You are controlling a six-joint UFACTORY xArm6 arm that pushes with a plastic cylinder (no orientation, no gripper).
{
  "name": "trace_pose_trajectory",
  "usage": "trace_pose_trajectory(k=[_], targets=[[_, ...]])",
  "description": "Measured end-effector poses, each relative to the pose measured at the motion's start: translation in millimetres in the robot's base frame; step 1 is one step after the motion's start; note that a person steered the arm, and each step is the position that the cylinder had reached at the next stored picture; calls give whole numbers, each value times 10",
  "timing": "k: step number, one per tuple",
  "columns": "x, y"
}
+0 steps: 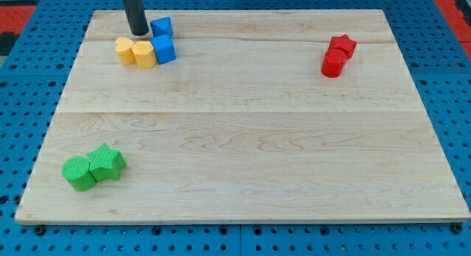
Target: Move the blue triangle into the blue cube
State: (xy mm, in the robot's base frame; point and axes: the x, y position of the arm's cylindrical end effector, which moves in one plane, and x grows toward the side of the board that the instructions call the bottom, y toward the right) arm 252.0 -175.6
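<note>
The blue triangle (161, 26) lies near the view's top left on the wooden board. The blue cube (164, 48) sits just below it, the two almost touching. My tip (137, 32) is the lower end of the dark rod and stands right beside the triangle's left side, above the yellow blocks.
Two yellow blocks (136, 52) sit side by side against the blue cube's left. A red star (342, 44) and a red cylinder (333, 64) are at the top right. A green cylinder (78, 173) and a green star (107, 162) are at the bottom left.
</note>
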Motion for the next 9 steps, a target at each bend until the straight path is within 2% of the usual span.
trace_pose_trajectory(k=[1, 2, 3, 4, 5, 6, 7, 8, 9], targets=[[506, 509], [809, 844], [335, 1404], [-581, 1112], [-501, 446], [-254, 36], [185, 793], [284, 1030], [-151, 1026]])
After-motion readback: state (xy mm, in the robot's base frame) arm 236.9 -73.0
